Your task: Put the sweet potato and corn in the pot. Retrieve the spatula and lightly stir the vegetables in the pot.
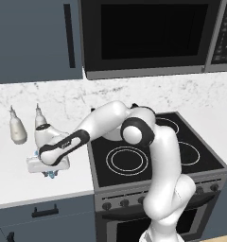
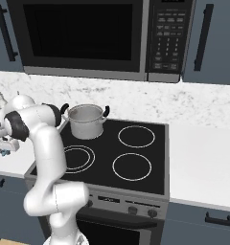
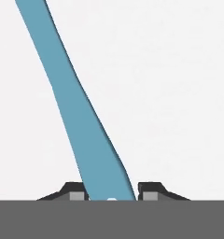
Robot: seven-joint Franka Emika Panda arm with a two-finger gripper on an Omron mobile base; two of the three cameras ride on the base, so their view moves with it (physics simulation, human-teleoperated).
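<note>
Hand view: the spatula [image 3: 86,135] runs as a light-blue strip from the top left down to the bottom centre, lying on the white counter [image 3: 179,93]; it widens toward the bottom and passes between the two dark fingertips [image 3: 75,192].
Gripper: the gripper [image 3: 111,195] has its jaws drawn in against both edges of the spatula, one tip on each side, so it is clamped on the blue strip.
Left base view: the arm reaches down and to the left from the stove, and the gripper [image 1: 50,173] is pressed low over the white counter [image 1: 21,184], just left of the stovetop [image 1: 148,151]; a speck of light blue shows beneath the hand.
Bottles: two pale bottles [image 1: 18,128] stand upright near the wall, behind the hand and apart from it.
Right base view: the pot [image 2: 86,120] stands upright on the back-left burner of the stovetop [image 2: 136,158], its two black handles out to the sides; what lies inside cannot be told.
Pot and hand: well apart, the pot on the stove and the hand over the counter beside it.
Above the stove: a dark microwave [image 2: 88,33] hangs between blue-grey cabinets [image 1: 35,38].
Backsplash: marbled white wall [image 2: 136,100] behind the stove.
</note>
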